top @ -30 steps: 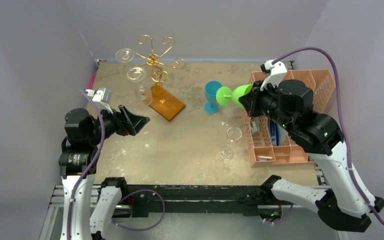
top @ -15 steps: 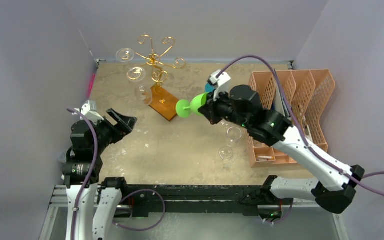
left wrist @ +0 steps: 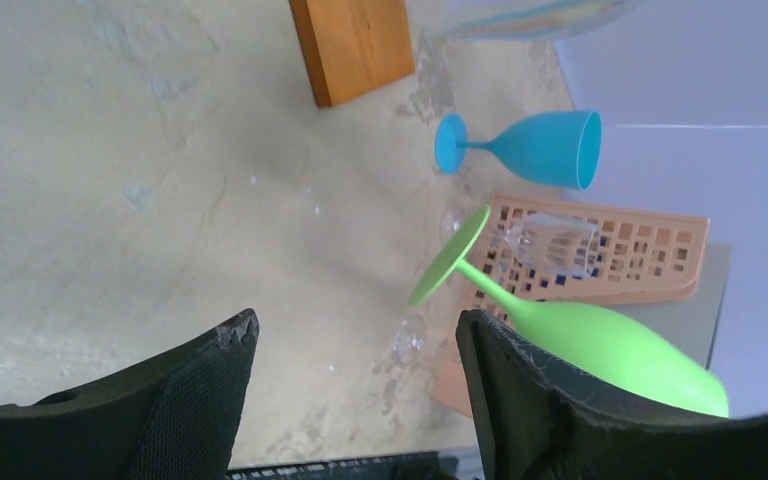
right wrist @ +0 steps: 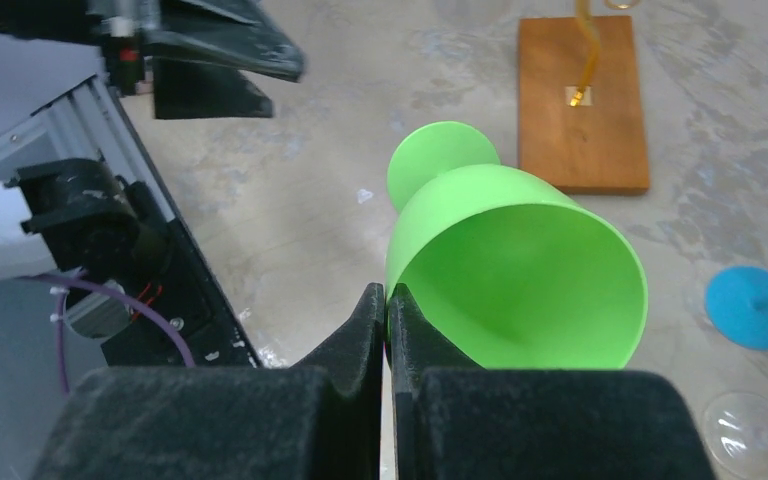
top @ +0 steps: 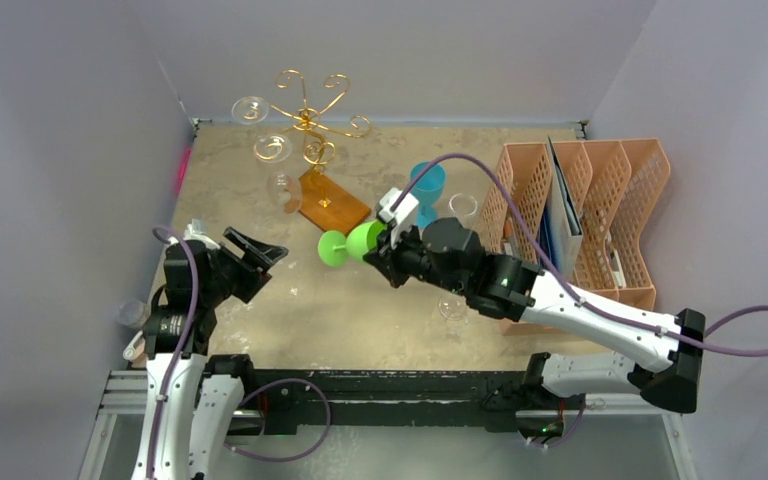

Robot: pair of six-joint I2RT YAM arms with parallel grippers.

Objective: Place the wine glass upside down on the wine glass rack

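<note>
Here we see the right gripper with its jaws clamped together on the rim of the green wine glass. It holds the glass on its side above the desk, foot pointing toward the left gripper. The left jaws stand apart, with nothing between them. The wine glass rack stands at the back of the desk, its wooden base just beyond the glass. A blue glass stands upright near the orange organizer.
</note>
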